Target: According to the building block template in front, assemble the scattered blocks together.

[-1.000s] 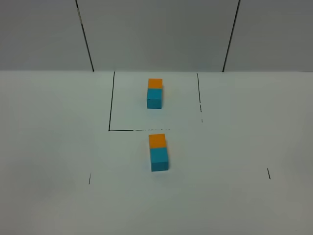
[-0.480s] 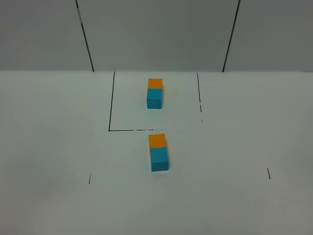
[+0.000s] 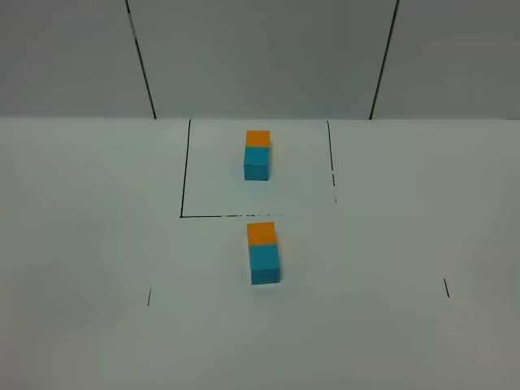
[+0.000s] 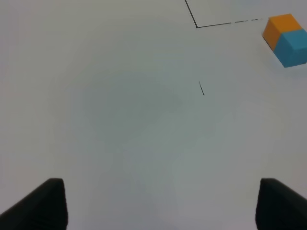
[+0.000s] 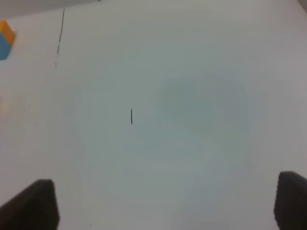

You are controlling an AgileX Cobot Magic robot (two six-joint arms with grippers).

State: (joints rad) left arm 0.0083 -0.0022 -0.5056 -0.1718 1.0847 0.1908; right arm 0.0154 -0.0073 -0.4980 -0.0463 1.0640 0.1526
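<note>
The left pincer [image 4: 158,203] shows only its two dark fingertips at the lower corners of the left wrist view, standing wide apart over bare table [image 3: 89,244] with nothing between them. The right pincer [image 5: 165,206] looks the same in its own view: tips far apart, holding nothing. Neither arm appears in the high view.

The scattered blocks [image 3: 263,252] lie at the centre of the high view, orange [image 3: 261,233] behind cyan-blue [image 3: 264,265], just below the drawn black line [image 3: 203,216]. They appear to touch face to face, though a thin gap could hide at this angle. The building block template [image 3: 257,154] sits inside the outlined square in the upper middle, orange [image 3: 257,138] behind cyan-blue [image 3: 256,162], the same order.

Judging from this, the match looks made, so the main risk is any fresh approach: a wide-spread fingertip sweeping in low could nudge the near pair apart or twist it off line. A reach over it could also knock the template.

Nothing else stands on the table; only short tick marks [image 3: 446,287] sit at the lower left and lower right, and no obstacle blocks either arm.
</note>
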